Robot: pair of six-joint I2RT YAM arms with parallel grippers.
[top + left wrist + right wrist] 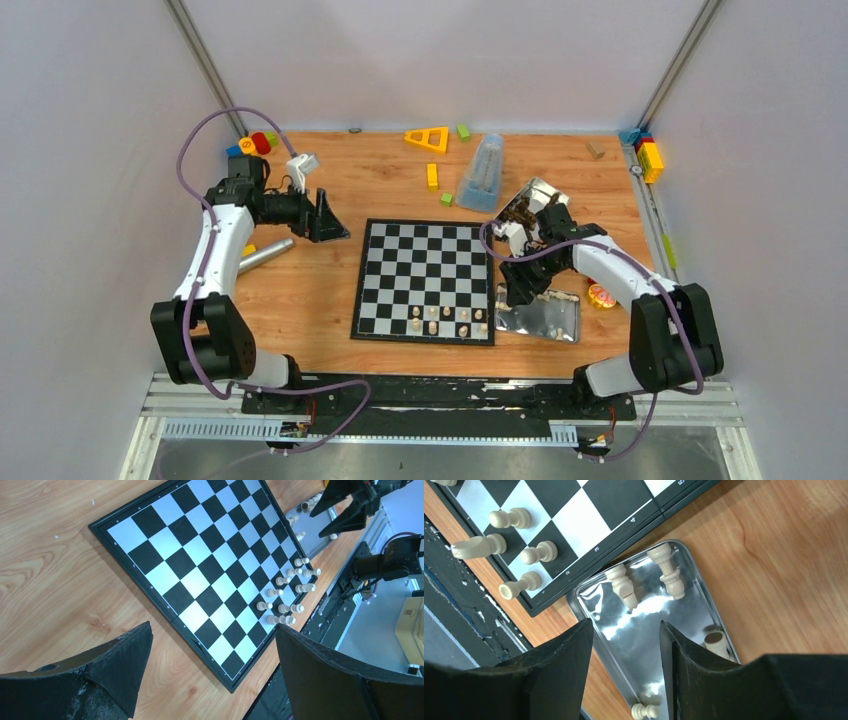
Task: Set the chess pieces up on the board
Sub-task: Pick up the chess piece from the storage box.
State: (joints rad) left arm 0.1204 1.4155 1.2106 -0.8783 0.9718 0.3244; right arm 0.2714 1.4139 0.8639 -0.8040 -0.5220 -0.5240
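My right wrist view shows four chess pieces [622,585] in the tin [674,625] beneath my parted, empty right claw [626,630]; my left claw [214,630] gapes wide.

Black-and-white checkered board [425,262] with a black rim; cream chess pieces [539,553] on it; mirror-silver tin [659,622] beside it; orange woodgrain table [310,290] beneath.

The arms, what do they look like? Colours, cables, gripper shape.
The left arm and right arm match: white links between chunky black joints. A thin purple cable loops along each. The left gripper and right gripper are black, each with two broad, wedge-shaped fingers with a rough matte surface.
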